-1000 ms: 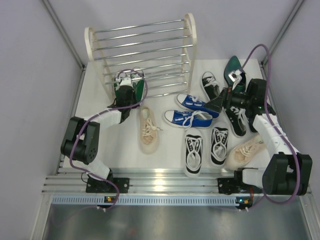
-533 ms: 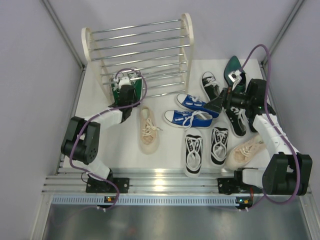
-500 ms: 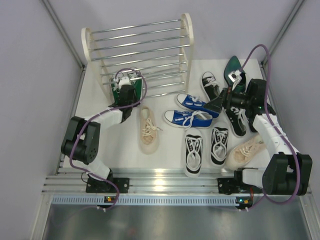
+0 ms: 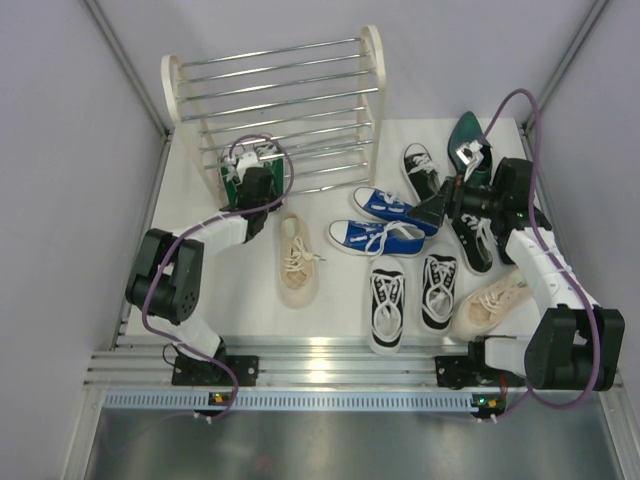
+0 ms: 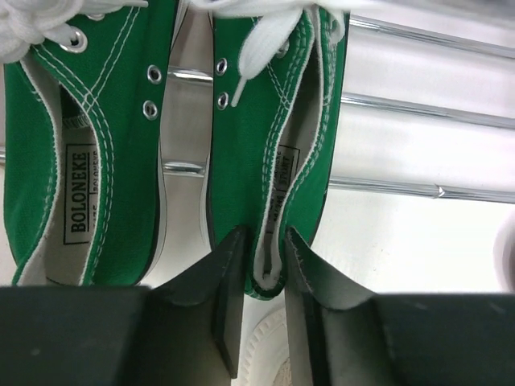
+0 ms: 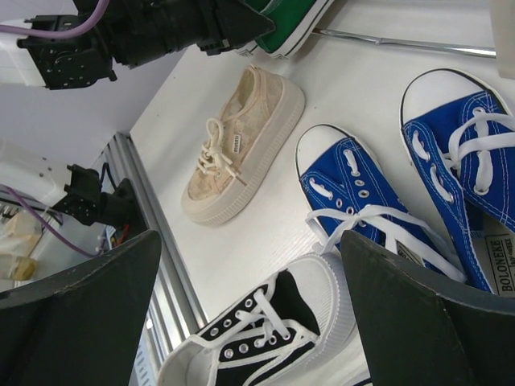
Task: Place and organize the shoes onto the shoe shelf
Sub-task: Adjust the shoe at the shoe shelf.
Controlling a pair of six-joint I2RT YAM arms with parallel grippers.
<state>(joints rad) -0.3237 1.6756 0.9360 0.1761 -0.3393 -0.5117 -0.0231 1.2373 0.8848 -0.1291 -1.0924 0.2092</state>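
Note:
The shoe shelf (image 4: 373, 60) stands at the back left, its chrome rods (image 5: 418, 100) under a green sneaker pair (image 4: 243, 166). My left gripper (image 4: 254, 186) (image 5: 264, 241) is opening around the heel of the right green sneaker (image 5: 273, 121), a finger on each side. The other green sneaker (image 5: 88, 137) lies beside it on the rods. My right gripper (image 4: 440, 207) (image 6: 249, 241) hangs wide open over the blue sneakers (image 4: 385, 205) (image 6: 354, 185), holding nothing.
On the table lie a beige sneaker (image 4: 296, 260) (image 6: 241, 145), its mate (image 4: 492, 300), black-and-white sneakers (image 4: 387, 305) (image 4: 438, 290) (image 4: 422, 168) (image 4: 474, 240) and a dark green dress shoe (image 4: 465, 140). Grey walls close both sides.
My left arm has pushed the green sneaker further onto the lowest rods, and the shelf has slid slightly left. The right arm has stayed still.

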